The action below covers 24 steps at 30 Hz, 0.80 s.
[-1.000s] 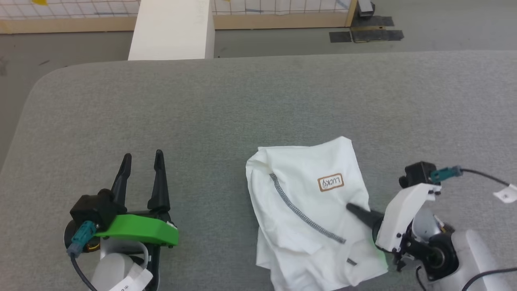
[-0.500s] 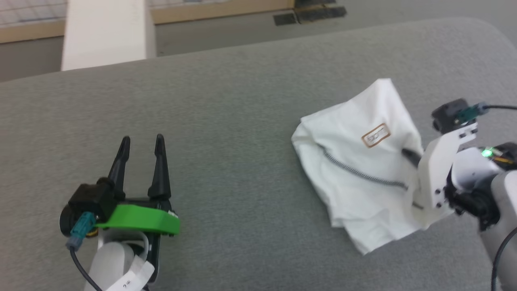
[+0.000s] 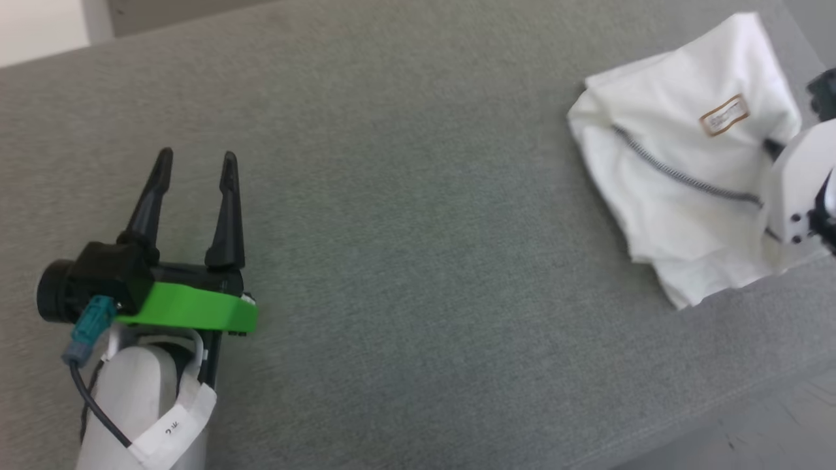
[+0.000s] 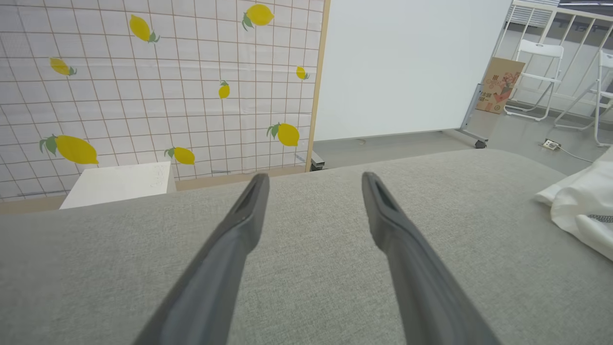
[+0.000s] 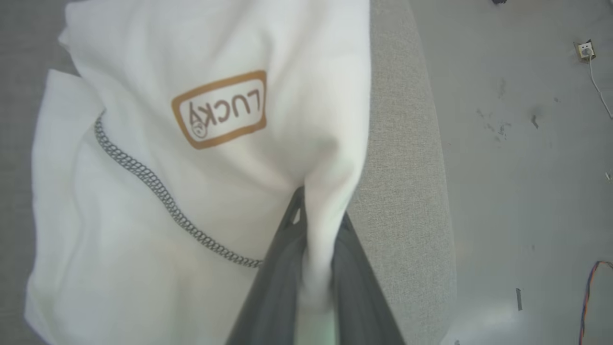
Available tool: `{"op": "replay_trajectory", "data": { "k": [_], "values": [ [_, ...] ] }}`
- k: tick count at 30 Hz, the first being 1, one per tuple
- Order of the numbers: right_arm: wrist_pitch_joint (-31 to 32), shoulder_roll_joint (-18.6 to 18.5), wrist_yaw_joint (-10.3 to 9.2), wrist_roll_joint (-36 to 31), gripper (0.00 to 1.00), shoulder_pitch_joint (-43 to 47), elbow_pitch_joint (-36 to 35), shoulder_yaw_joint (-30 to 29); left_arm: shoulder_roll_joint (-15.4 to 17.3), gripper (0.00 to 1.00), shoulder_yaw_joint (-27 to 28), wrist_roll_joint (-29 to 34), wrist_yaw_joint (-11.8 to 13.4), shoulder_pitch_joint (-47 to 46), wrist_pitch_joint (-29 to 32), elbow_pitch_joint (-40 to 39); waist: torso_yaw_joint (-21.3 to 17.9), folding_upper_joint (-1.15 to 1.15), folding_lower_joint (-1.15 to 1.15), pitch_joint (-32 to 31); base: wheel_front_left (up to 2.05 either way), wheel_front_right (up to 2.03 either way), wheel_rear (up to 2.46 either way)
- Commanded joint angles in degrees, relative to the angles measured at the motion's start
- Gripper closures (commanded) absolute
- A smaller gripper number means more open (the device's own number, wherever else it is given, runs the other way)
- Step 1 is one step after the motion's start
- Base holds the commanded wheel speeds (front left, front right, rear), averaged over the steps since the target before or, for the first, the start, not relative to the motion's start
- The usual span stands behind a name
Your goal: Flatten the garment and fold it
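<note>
The garment (image 3: pixel 679 137) is a white shirt in a crumpled heap with a dark zigzag seam and a brown "LUCKY" patch, lying at the far right of the grey surface (image 3: pixel 405 215). In the right wrist view the garment (image 5: pixel 158 158) has a fold pinched between my two dark fingers; my right gripper (image 5: pixel 318 211) is shut on it near the surface's edge. In the head view the right gripper (image 3: pixel 774 147) is mostly hidden behind its white wrist. My left gripper (image 3: pixel 194 163) stands open over bare surface, far left of the shirt. Its left wrist view (image 4: pixel 313 179) shows a bit of garment (image 4: pixel 584 211) at the right.
The grey surface's right edge (image 5: pixel 407 143) drops to the floor just beside the shirt. A white box (image 4: pixel 119 184) stands beyond the far edge, before a lemon-patterned wall and a white panel. Folding chairs (image 4: pixel 536 76) stand far off.
The head camera has swung right and down, and the shirt and right gripper now sit at the picture's upper right. The right gripper keeps its hold on the shirt; the left stays open.
</note>
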Motion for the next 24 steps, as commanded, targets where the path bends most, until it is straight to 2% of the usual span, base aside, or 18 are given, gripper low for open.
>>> {"op": "replay_trajectory", "data": {
  "k": [1, 7, 11, 18, 19, 20, 21, 24],
  "values": [
    [-1.39, -0.26, -0.1, -1.68, 1.0, -1.99, 1.69, -1.18, 0.78, 0.0, 0.09, 0.37, 0.03, -1.31, 0.61, -1.01, -4.86, 0.0, -0.01, 5.66, 0.0, 0.0, 0.0],
    [-7.58, 0.38, -0.1, -9.81, 1.0, -6.84, 8.55, -8.38, 1.98, 0.0, -0.32, 0.51, 0.01, -2.7, 3.11, -4.26, -4.86, 0.0, -0.01, 8.8, 0.0, 0.0, 0.0],
    [-11.25, 2.21, -0.1, -16.23, 1.0, -9.5, 11.89, -13.85, 2.64, 0.0, -0.45, 0.74, 0.18, -2.88, 4.43, -5.98, -4.22, 0.0, -0.01, 10.26, 0.0, 0.0, 0.0],
    [-14.57, 5.31, -0.1, -23.13, 1.0, -11.85, 16.62, -21.29, 3.37, 0.0, -0.26, 0.45, 0.46, -2.47, 5.14, -7.04, -2.55, 0.0, -0.01, 10.47, 0.0, 0.0, 0.0],
    [-14.94, 5.65, -0.1, -24.34, 0.55, -11.88, 17.19, -22.36, 3.26, 0.0, -0.37, 0.32, 0.5, -2.25, 4.92, -6.76, -2.21, 0.0, -0.01, 9.94, 0.0, 0.0, 0.0],
    [-15.19, 5.88, -0.1, -25.29, 0.05, -11.83, 17.59, -23.26, 3.13, 0.0, -0.43, 0.22, 0.55, -2.06, 4.7, -6.5, -1.98, 0.0, -0.01, 9.49, 0.0, 0.0, 0.0],
    [-15.65, 6.13, -0.1, -26.44, 0.0, -11.68, 17.97, -24.32, 2.87, 0.0, -0.51, -0.01, 0.62, -1.77, 4.3, -6.0, -1.67, 0.0, -0.01, 8.66, 0.0, 0.0, 0.0],
    [-16.59, 6.27, -0.1, -29.13, 0.0, -10.91, 18.68, -26.78, 1.99, 0.0, -0.82, -0.84, 0.71, -0.83, 3.25, -4.28, -0.86, 0.0, -0.01, 6.09, 0.0, 0.0, 0.0]
  ]
}}
